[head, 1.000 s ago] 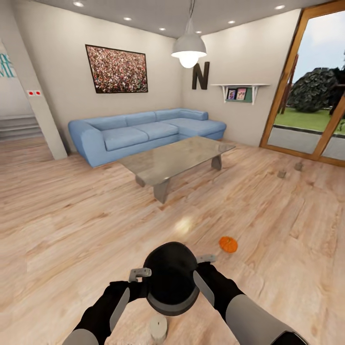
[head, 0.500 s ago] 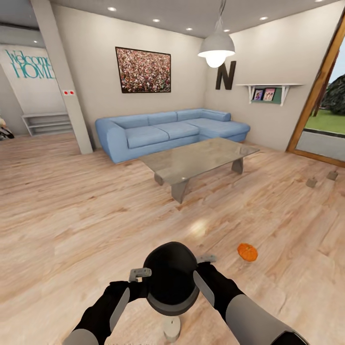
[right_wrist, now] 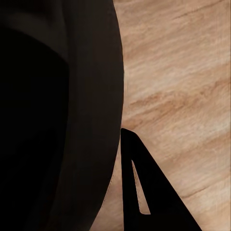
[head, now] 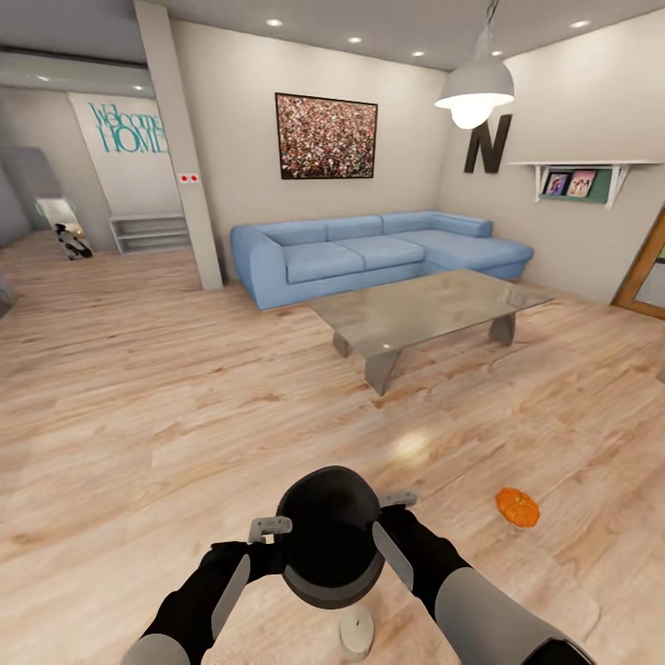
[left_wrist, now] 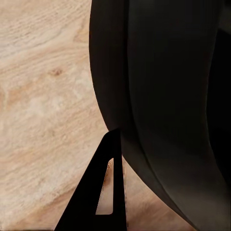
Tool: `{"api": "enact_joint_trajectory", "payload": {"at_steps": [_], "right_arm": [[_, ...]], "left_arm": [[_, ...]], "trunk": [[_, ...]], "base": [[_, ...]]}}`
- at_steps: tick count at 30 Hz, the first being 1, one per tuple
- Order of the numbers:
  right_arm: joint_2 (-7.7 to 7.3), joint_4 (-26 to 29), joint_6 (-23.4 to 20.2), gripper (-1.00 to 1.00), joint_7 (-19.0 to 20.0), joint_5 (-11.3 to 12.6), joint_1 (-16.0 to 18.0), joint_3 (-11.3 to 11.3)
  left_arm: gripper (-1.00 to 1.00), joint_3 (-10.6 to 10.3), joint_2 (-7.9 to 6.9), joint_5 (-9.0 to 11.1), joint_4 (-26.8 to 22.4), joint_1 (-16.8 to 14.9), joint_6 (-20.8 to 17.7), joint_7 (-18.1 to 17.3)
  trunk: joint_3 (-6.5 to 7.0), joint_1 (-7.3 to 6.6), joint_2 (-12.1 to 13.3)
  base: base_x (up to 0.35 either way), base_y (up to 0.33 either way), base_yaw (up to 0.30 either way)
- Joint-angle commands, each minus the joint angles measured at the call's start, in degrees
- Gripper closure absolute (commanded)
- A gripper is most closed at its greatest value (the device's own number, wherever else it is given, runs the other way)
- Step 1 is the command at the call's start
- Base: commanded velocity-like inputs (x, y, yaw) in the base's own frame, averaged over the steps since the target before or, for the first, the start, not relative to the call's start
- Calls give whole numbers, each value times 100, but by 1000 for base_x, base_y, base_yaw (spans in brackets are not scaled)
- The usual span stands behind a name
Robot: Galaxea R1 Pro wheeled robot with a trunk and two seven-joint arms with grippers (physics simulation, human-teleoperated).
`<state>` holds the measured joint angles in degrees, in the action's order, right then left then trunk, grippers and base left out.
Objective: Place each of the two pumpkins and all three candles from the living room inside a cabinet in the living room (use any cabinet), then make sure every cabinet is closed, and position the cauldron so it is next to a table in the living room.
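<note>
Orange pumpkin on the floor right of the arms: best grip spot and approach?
From above, fingers straddling the small orange ribbed pumpkin across its widest girth. It sits low and squat on the wood floor with open space around it, so a side approach gains little; the stem looks too small to hold.

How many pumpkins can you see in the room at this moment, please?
1. The pumpkin lies on the wooden floor to the robot's right, nearer than the coffee table and apart from it. A second may be outside the picture.
</note>
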<state>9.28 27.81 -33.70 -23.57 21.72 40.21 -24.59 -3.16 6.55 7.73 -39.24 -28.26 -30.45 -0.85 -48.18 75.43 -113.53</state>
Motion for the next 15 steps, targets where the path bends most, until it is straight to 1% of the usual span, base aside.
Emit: {"api": "enact_joint_trajectory", "payload": {"at_steps": [1,15], "right_arm": [[34,67,48,100,107,192,4,-29],[39,67,51,100,106,192,4,-30]], "left_arm": [[100,-9,4,211,-5,-4,-31,-12],[100,-9,4,211,-5,-4,-31,-12]], "trunk": [[-5,-1,-3],[-5,-1,-3]], "base": [[0,0,281],[0,0,282]]}}
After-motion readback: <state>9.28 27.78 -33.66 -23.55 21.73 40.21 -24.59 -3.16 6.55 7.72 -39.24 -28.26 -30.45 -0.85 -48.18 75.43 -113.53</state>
